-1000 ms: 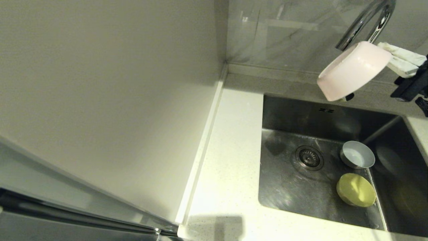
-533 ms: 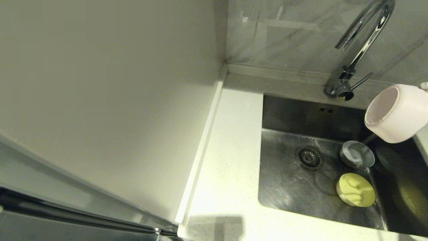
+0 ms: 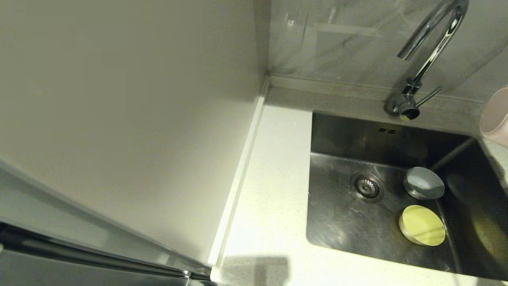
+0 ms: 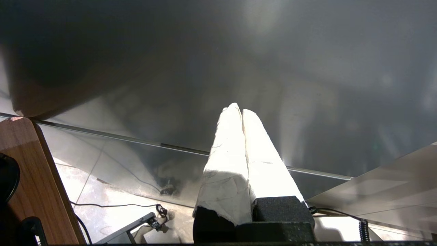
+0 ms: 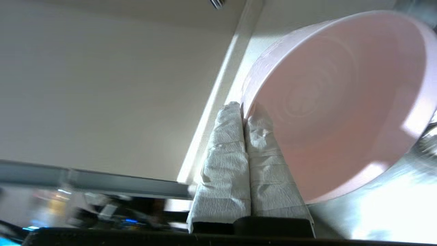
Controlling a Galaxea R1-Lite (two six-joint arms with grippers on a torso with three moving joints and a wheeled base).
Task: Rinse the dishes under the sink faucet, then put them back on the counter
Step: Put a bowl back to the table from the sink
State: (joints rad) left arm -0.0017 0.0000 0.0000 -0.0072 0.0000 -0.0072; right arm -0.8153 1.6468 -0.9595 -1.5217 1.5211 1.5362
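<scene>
While the pink bowl hangs at the far right edge of the head view, above the right-hand counter strip, pinched only by its rim, the following stand at risk:

Near, off the work: left gripper, parked, wrapped fingers pressed together on nothing, facing a dark metal panel.

Near right, in the sink: yellow-green bowl, lying on the basin floor, unrinsed as I judge it.

Just beyond it: grey bowl, beside the drain, close to the yellow-green one. A later reach for either could knock its neighbour.

Right, mid-depth: right gripper, fingers clamped on the pink bowl's wall, one inside, one outside. The bowl is tilted, mouth sideways. A thin wet rim in so small a pinch may slip or swing; set down at this tilt, it could roll off the narrow strip into the basin.

Far: faucet, no water visible
</scene>
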